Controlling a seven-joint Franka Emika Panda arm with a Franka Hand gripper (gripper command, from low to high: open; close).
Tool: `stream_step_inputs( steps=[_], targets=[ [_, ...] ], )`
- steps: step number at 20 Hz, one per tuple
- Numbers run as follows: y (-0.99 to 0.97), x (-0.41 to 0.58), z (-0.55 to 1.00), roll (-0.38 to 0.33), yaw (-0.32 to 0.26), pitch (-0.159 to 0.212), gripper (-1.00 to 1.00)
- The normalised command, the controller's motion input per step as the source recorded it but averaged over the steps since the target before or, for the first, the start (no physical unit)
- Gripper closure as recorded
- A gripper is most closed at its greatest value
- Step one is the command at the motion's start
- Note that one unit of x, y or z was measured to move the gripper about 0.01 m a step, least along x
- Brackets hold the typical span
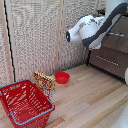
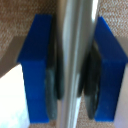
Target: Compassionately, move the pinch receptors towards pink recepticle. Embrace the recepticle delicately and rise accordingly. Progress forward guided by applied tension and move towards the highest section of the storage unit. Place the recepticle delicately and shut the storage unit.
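Observation:
In the wrist view my gripper (image 2: 74,70) is shut on a slim silver bar handle (image 2: 75,45), with one blue finger (image 2: 35,65) on each side of it and the dark pads pressed against the bar. In the exterior view the white arm (image 1: 87,27) reaches to the dark brown dresser (image 1: 112,55) at the exterior view's right, level with its upper drawer (image 1: 120,42). The arm hides most of the gripper there. The pink mug is not in view. I cannot tell whether the drawer is open.
A red plastic basket (image 1: 25,102) stands on the wooden floor at the exterior view's lower left. A patterned snack bag (image 1: 44,80) leans beside it. A shallow red bowl (image 1: 62,77) lies near the curtain. A lower drawer handle (image 1: 106,60) shows.

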Motion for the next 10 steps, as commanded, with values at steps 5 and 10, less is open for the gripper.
stream_step_inputs(
  steps=[5, 10],
  targets=[
    [-0.82, 0.026, 0.40, -0.021, -0.100, 0.061, 1.00],
    [-0.79, 0.005, 0.31, 0.001, -0.086, 0.026, 1.00]
  ],
)
